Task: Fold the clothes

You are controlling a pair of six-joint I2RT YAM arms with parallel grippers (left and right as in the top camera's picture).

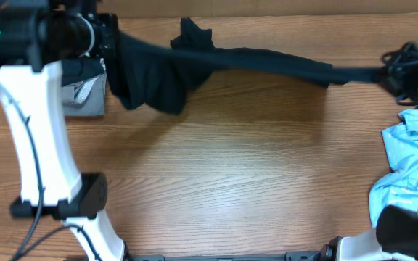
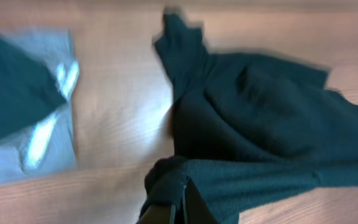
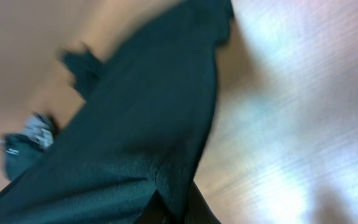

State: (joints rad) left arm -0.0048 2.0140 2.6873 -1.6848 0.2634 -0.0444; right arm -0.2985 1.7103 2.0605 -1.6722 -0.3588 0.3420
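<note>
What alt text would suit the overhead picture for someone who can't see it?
A black T-shirt hangs stretched between the left gripper and the right gripper, each shut on an end, across the far side of a wooden table. A crumpled light blue garment lies at the right edge.

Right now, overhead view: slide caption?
Left gripper and right gripper hold the black T-shirt stretched across the wooden table.

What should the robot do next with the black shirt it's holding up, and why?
Probably draw the shirt toward the middle of the table and lower it flat. The left gripper and right gripper are both shut on it, and it hangs stretched and bunched along the far edge, too crumpled to fold.
</note>
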